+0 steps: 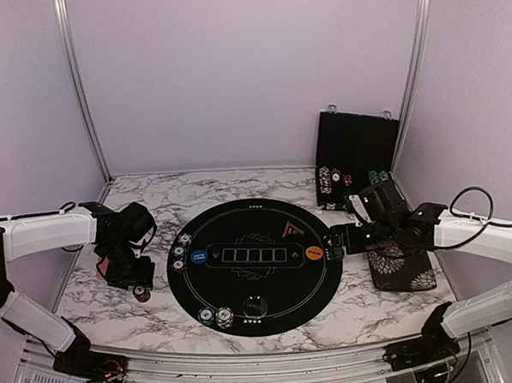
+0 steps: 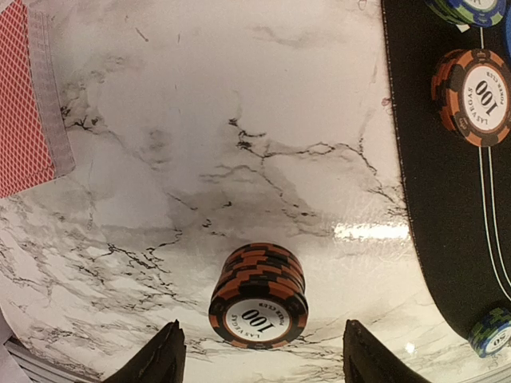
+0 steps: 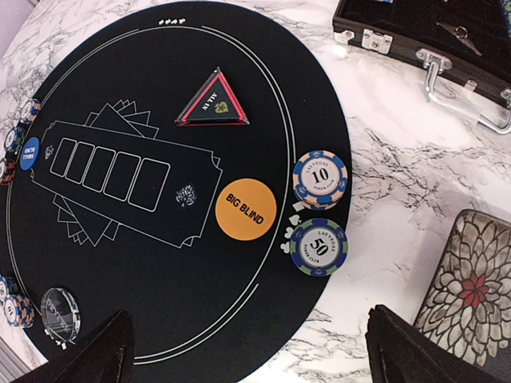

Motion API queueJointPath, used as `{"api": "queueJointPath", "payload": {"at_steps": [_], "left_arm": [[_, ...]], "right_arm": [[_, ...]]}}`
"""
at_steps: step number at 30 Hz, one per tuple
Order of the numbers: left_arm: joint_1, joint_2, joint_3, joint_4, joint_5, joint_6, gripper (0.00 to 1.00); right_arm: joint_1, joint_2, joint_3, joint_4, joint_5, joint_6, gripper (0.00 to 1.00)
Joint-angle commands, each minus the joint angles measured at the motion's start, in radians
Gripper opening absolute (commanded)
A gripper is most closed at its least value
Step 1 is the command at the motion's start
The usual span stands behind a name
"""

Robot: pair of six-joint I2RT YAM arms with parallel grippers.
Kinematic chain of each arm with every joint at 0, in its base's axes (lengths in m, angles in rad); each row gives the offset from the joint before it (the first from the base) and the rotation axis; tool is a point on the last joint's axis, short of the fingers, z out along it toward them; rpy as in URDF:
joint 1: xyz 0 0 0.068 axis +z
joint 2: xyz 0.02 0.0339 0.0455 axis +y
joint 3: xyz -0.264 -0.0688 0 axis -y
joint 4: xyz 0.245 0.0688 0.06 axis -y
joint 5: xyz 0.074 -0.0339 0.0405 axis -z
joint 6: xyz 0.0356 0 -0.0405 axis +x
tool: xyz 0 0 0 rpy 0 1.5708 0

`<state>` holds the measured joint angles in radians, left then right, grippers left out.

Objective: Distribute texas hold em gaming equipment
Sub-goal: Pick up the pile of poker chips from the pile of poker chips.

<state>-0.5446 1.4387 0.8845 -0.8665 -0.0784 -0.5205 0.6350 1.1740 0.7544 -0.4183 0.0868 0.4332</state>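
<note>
Left tool (image 2: 262, 331) hangs over the desk (image 2: 239, 120) just off the left edge of the round black mat (image 2: 447, 199). Its jaws are apart and straddle an orange-and-black chip stack (image 2: 258, 295) with a clear gap on each side, so nothing is clamped. The stack stands upright on the marble beside the mat, not on it, and the red-backed cards (image 2: 24, 104) lie farther out from the mat's left edge.

I cannot tell whether the stack is being left there or is about to be taken. In either case the danger looks the same, a finger brushing the column and shearing the top chips off.

- **If leaving it:** go straight up and make no sideways move until the tips are above the top chip.
- **If taking it:** centre first, since the stack sits slightly toward one finger. Come down so the pads meet the lower chips too, then close slowly and evenly.

Right tool (image 3: 251, 319) hovers at the mat's right edge with its jaws wide and nothing between them. It is short of the blue chip stack (image 3: 320, 179) and the green chip stack (image 3: 318, 246).
</note>
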Motion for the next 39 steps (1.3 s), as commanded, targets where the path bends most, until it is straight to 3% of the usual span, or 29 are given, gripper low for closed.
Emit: {"api": "queueJointPath", "payload": {"at_steps": [1,39], "left_arm": [[0.014,0.016,-0.017,0.003,0.014,0.007,0.69],[0.048,0.084,-0.053,0.065,0.046,0.031,0.51]], "right_arm": [[-0.007,-0.008,-0.005,0.02,0.0,-0.003,0.98],[-0.006,-0.022,-0.016,0.01,0.015,0.006,0.99]]}}
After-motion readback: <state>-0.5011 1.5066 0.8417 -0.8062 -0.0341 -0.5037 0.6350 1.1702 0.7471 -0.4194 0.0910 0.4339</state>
